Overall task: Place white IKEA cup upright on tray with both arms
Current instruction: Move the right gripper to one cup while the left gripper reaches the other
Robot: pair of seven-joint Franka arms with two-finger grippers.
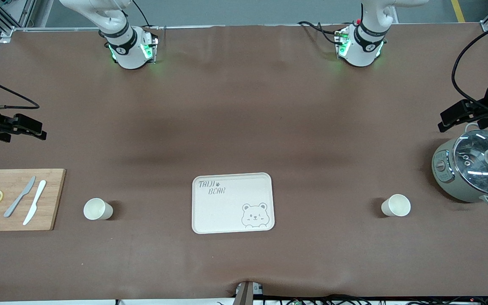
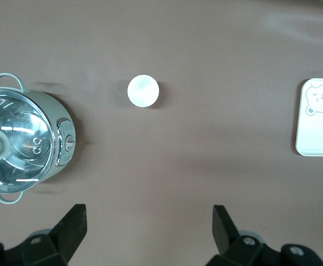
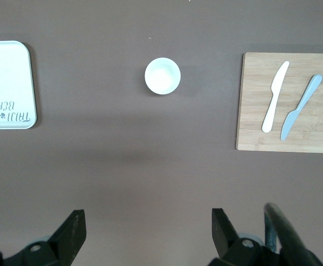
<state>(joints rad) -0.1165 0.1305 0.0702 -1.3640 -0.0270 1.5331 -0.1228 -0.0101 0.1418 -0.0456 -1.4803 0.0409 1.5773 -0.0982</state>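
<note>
Cream tray [image 1: 232, 202] lies bare mid-worktop [image 1: 244, 106], with one white cup [image 1: 98, 209] toward the right arm's end and another white cup [image 1: 396, 205] toward the left arm's end, both upright. Left gripper [image 2: 149, 227] hangs by a lidded pot [image 1: 477, 169], right gripper [image 3: 148, 230] above a cutting board [image 1: 15, 199]; both jaws stand apart. A careless pinch on a thin rim could tip a cup.

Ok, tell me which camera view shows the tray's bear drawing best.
The front view: the whole tray shows there, with the bear drawing complete in the corner nearest the camera on the left arm's side. The left wrist view shows the bear but cuts off the tray. The right wrist view catches only the lettered end, no bear.
</note>
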